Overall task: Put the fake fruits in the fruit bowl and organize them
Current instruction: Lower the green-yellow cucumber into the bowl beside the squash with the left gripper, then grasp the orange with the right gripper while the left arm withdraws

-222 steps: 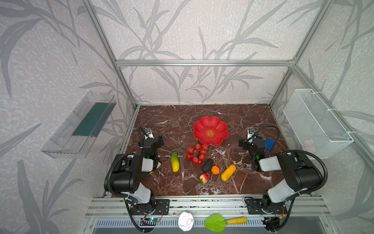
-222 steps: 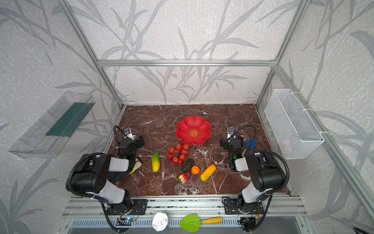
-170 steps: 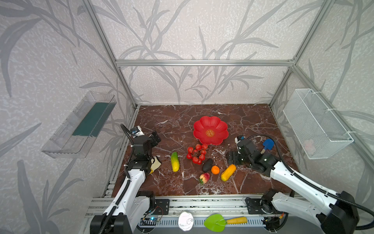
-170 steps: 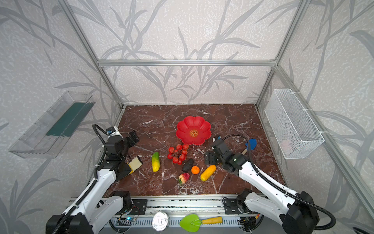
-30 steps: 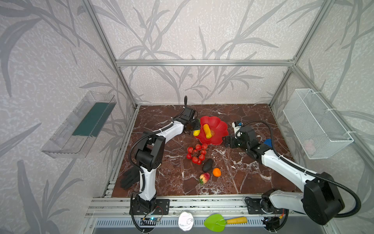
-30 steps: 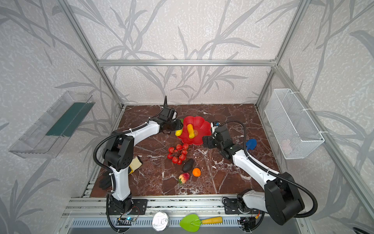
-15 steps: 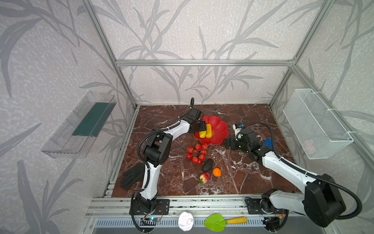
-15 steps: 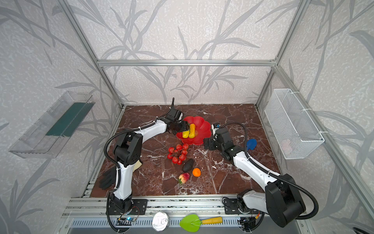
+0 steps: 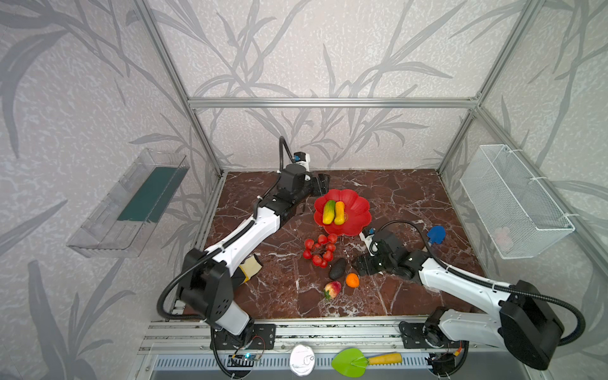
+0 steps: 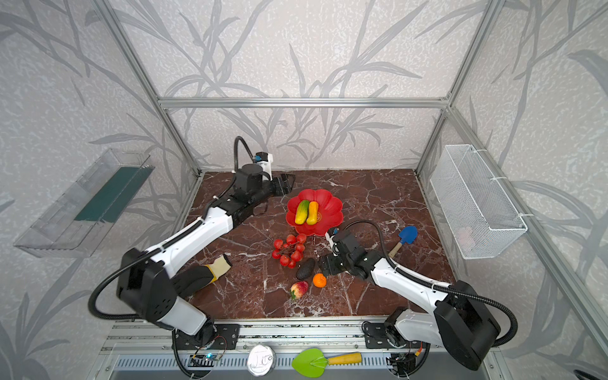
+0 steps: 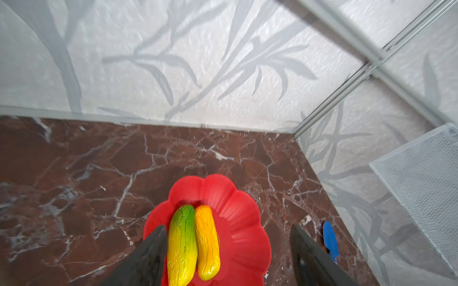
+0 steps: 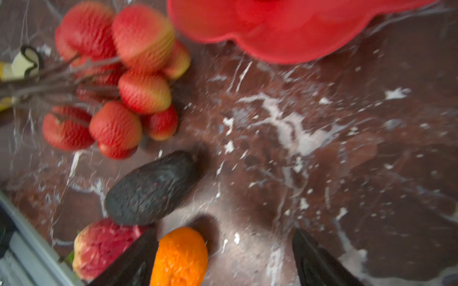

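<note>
The red fruit bowl point(image 9: 358, 214) point(image 10: 330, 210) holds two fake fruits side by side, a green-yellow oblong point(image 9: 329, 212) point(image 11: 182, 245) and a yellow-orange oblong point(image 9: 339, 213) point(image 11: 207, 241). My left gripper point(image 9: 323, 185) point(image 11: 228, 227) is open by the bowl's back-left rim and holds nothing. On the marble in front of the bowl lie a cluster of red balls point(image 9: 319, 249) point(image 12: 111, 81), a dark avocado point(image 9: 338, 268) point(image 12: 151, 188), a small orange point(image 9: 352, 280) point(image 12: 179, 255) and a red-yellow strawberry-like fruit point(image 9: 332, 289) point(image 12: 99, 245). My right gripper point(image 9: 362, 265) point(image 12: 224, 231) is open, with the orange close to one finger.
A blue scoop point(image 9: 436, 234) lies to the right of the bowl. A white wire basket point(image 9: 513, 204) hangs on the right wall and a clear tray point(image 9: 131, 204) on the left wall. A black and yellow glove point(image 9: 250, 266) lies under the left arm. A green scoop point(image 9: 348, 362) sits beyond the front rail.
My left gripper opened, left the green-yellow fruit beside the yellow-orange one, and drew back from the bowl. My right gripper moved from the bowl's right side forward to the orange.
</note>
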Robot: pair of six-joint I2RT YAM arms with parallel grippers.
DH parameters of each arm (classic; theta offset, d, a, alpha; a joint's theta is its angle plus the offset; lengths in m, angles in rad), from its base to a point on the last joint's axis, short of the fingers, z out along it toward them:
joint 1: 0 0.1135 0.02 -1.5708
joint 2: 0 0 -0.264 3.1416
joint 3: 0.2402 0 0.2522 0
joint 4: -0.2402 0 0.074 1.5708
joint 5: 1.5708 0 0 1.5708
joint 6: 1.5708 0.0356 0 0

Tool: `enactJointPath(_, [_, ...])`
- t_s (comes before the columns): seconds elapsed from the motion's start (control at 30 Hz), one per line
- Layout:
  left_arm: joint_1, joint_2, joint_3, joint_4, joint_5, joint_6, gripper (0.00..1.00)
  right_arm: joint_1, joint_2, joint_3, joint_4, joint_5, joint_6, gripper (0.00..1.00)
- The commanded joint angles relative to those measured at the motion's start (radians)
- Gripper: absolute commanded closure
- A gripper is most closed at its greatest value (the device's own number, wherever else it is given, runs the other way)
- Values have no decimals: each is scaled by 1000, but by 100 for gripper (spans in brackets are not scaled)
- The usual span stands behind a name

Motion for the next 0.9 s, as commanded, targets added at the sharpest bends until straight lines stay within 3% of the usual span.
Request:
enactJointPath(0.0, [0, -113, -161, 167, -145, 50, 17, 71, -31, -19, -50, 22, 71, 15])
enactJointPath(0.17, [9, -319, -410, 205, -289, 57, 12, 136, 16, -29, -4, 3, 126, 18])
enactJointPath(0.47, [32, -589, -668, 100, -384, -14, 9, 155, 149, -7, 59, 10, 146, 24])
enactJointPath(0.63, [40, -679, -725, 59, -403, -41, 8, 154, 214, 0, 98, -2, 153, 40])
enactJointPath(0.7, [43, -713, -741, 49, -415, -45, 9, 153, 222, 10, 90, 0, 153, 51])
enactJointPath(0.87, [47, -792, -782, 15, -437, -51, 8, 148, 120, 38, -11, 104, 114, 65])
